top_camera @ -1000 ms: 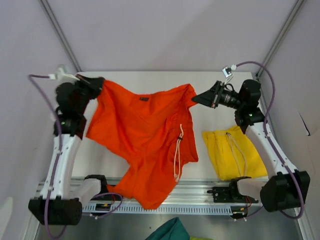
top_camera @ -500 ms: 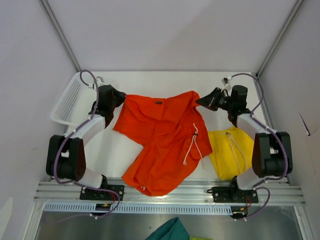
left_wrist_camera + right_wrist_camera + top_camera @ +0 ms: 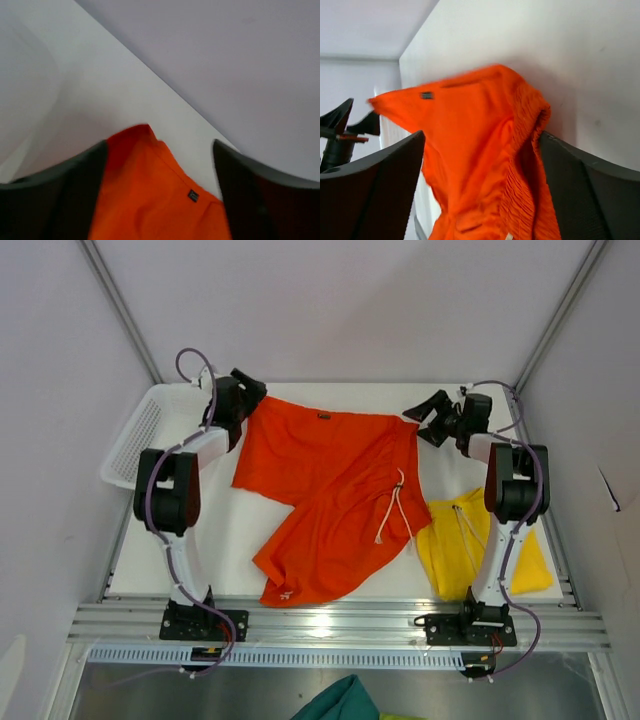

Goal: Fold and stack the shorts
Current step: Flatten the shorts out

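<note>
The orange-red shorts [image 3: 330, 495] are lying spread across the surface [image 3: 220, 540], waistband toward the far edge. The left claw [image 3: 252, 392] and right claw [image 3: 420, 425] are sitting released at its far corners, jaws spread. The yellow shorts [image 3: 470, 550] are lying just beside, near right

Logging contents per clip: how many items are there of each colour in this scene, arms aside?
orange-red shorts: 1
yellow shorts: 1
teal-green cloth: 1
white basket: 1
yellow cloth: 1
Total: 5
</note>
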### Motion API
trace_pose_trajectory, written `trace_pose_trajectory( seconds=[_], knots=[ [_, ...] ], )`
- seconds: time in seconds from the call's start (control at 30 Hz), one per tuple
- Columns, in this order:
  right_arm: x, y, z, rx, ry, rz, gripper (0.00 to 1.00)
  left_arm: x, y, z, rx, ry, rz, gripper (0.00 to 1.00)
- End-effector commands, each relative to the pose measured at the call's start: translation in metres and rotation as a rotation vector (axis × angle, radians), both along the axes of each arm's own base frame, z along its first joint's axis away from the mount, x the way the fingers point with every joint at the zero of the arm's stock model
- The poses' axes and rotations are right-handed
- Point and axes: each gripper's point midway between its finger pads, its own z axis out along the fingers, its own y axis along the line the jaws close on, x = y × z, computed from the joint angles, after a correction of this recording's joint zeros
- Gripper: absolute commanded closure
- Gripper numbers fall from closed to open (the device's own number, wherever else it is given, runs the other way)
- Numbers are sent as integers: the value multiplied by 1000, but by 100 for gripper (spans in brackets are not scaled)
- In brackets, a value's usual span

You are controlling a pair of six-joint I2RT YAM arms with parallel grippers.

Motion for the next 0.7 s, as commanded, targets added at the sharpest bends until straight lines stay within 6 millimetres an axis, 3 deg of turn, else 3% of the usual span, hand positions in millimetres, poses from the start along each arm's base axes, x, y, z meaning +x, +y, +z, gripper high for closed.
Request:
trace_pose_trajectory(
  seconds=[0.0,0.1,0.13,0.17,0.3,0.33,0.37,0.43,0.47,0.5,0.53,0.57,0.6,0.67],
  knots=[
    [34,-26,34,-67,-83,-115,1,27,4,26,-59,-47,0,1],
    [34,-36,51,-127,-108,-129,1,23,9,44,-18,-68,0,1],
    [30,-37,55,-158,-124,-118,1,16,10,63,-7,-97,-1,1],
    [24,-37,68,-171,-142,-112,1,10,11,68,18,-102,-14,1],
    [-6,-31,69,-241,-114,-60,5,-19,0,109,79,-131,-86,1],
    [-16,-31,59,-283,-72,-41,10,-31,-6,101,94,-78,-107,1],
    [-23,-25,65,-302,-82,-22,13,-45,-10,115,122,-91,-135,1],
    [-34,-23,57,-332,-65,-14,15,-70,-23,103,150,-36,-176,1],
    [-36,-21,62,-329,-81,-10,15,-85,-25,126,165,-80,-183,1],
    [-37,-20,59,-318,-77,-4,17,-98,-31,127,173,-72,-204,1],
    [-37,-17,61,-293,-75,16,18,-113,-31,106,181,-20,-216,1],
    [-36,-14,62,-267,-66,27,20,-124,-31,110,179,-26,-221,1],
    [-33,-12,53,-249,-49,42,24,-141,-35,132,171,-77,-237,1],
    [-27,-8,55,-233,-55,47,27,-166,-39,117,179,-47,-265,1]
  ],
)
